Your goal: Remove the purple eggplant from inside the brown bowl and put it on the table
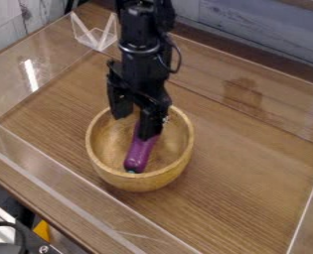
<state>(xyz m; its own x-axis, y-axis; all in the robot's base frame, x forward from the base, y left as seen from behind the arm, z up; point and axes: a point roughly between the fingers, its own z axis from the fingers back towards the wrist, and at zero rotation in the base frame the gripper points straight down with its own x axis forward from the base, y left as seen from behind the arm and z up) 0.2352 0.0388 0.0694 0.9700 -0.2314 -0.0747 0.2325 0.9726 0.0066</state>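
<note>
A single glossy purple eggplant (140, 154), its teal stem tip pointing toward the camera, is lying lengthwise inside the one round, thick-rimmed brown bowl (108, 168) sitting near the front of the table (251, 179). One black gripper (136, 111) is hanging straight down over the bowl's far half with its jaws spread wide, its fingers reaching just above the eggplant's far end and gripping nothing. Bare wood-grain tabletop is lying open around the bowl, especially to the right, bordered by low clear acrylic walls (66, 208).
</note>
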